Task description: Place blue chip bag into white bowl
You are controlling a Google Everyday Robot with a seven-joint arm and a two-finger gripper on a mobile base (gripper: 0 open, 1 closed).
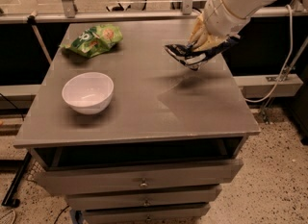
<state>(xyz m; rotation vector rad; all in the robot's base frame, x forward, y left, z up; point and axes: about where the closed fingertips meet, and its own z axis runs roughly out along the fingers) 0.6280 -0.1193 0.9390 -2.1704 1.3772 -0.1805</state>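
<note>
The blue chip bag [188,56] is dark navy with white lettering. It hangs in my gripper [201,43], lifted above the right side of the grey table [192,107]. The gripper is shut on the bag's upper edge, with the white arm reaching in from the upper right. The white bowl [88,92] stands empty on the left front part of the table, well to the left of the gripper.
A green chip bag [94,39] lies at the table's back left. The table top sits on a drawer cabinet [144,184]. A rail [120,16] runs behind the table. A white cable [284,69] hangs at the right.
</note>
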